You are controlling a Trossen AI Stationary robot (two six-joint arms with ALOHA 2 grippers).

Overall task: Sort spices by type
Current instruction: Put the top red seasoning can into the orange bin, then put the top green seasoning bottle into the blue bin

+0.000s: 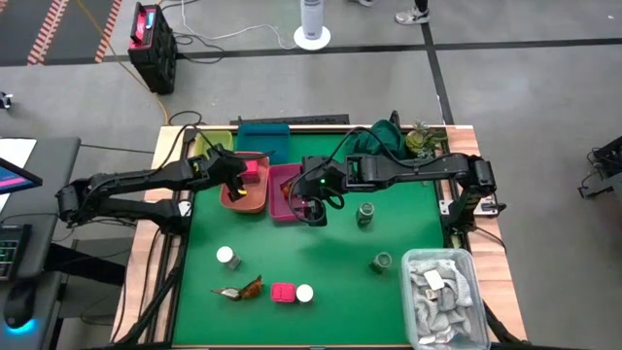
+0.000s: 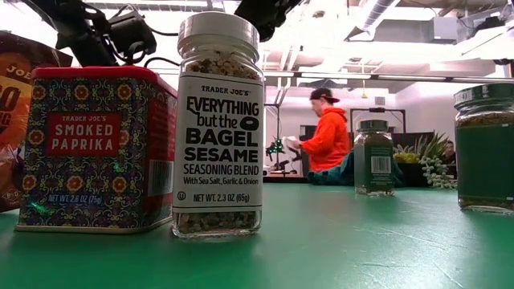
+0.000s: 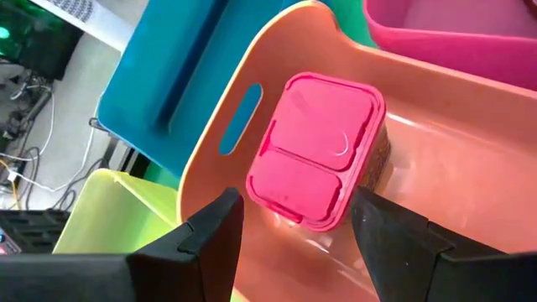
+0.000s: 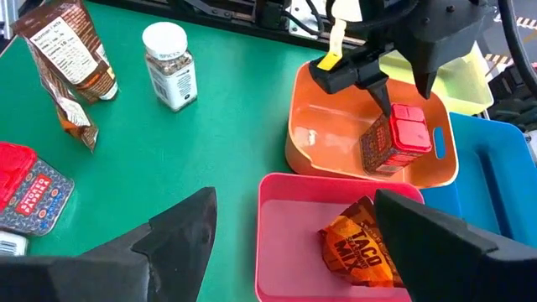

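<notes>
My left gripper (image 3: pixel 295 201) is at a pink square tin inside the orange bin (image 1: pixel 243 201), one finger on each side. The tin stands tilted on the bin's floor. My right gripper (image 4: pixel 294 201) hangs open above the pink bin (image 4: pixel 289 252), where a reddish-brown taco sachet (image 4: pixel 357 245) lies. On the green mat are a second pink tin (image 1: pixel 283 293), a sachet (image 1: pixel 241 289), two white-topped jars (image 1: pixel 226 257) (image 1: pixel 304 293) and two green-topped jars (image 1: pixel 365 213) (image 1: pixel 381 262). My left gripper comes at the pink tin (image 4: pixel 401 134) from above, slanting, with its fingers (image 3: pixel 210 231) beside the lid's two edges. I cannot tell whether either finger touches the tin.
A blue bin (image 1: pixel 262 139) and a yellow-green bin (image 1: pixel 207 146) stand at the far edge, with a dark green cloth (image 1: pixel 384 138) beside them. A clear box of grey cloths (image 1: pixel 442 292) fills the near right corner. A person in orange shows in the room behind (image 2: pixel 328 138).
</notes>
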